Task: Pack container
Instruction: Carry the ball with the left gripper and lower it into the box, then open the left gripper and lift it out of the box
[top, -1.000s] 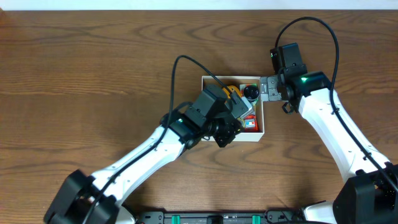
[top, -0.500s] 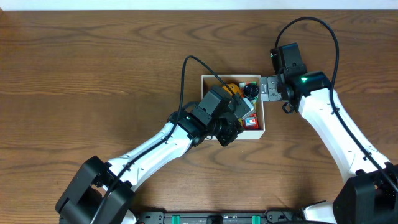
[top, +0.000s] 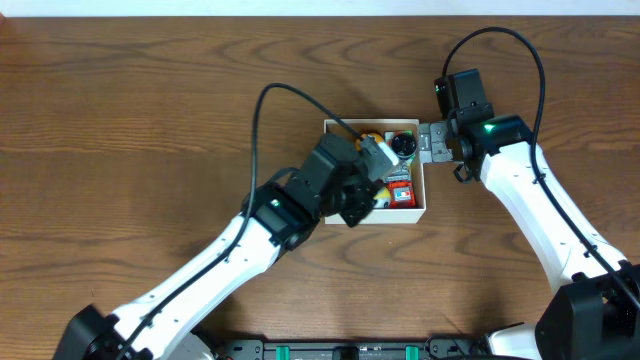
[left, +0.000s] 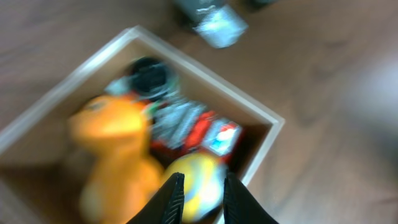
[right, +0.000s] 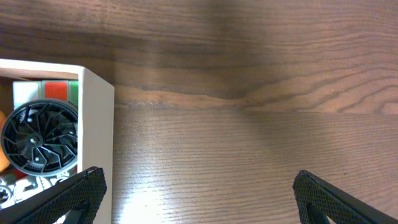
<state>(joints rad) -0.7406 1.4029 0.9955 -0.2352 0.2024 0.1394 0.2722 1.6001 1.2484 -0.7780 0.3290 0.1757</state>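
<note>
The container (top: 424, 190) is a shallow white-walled box in the middle of the table. Toys lie in it: an orange animal figure (left: 115, 149), a yellow ball (left: 199, 169), a black wheel (left: 149, 73) and a red-and-white packet (left: 217, 134). My left gripper (top: 380, 165) hovers over the box's left half. Its view is motion-blurred, but its fingertips (left: 200, 186) stand narrowly apart above the yellow ball with nothing between them. My right gripper (top: 432, 142) rests wide open just outside the box's right wall (right: 96, 124), its fingers (right: 81, 193) spanning bare wood.
Brown wooden table (top: 150, 110) surrounds the box on all sides. The left arm's black cable (top: 262, 110) loops above its forearm. The right arm (top: 530, 210) runs along the table's right side.
My left arm has swung so that its forearm lies further left, and its gripper has shifted slightly over the box. The right arm has not moved.
</note>
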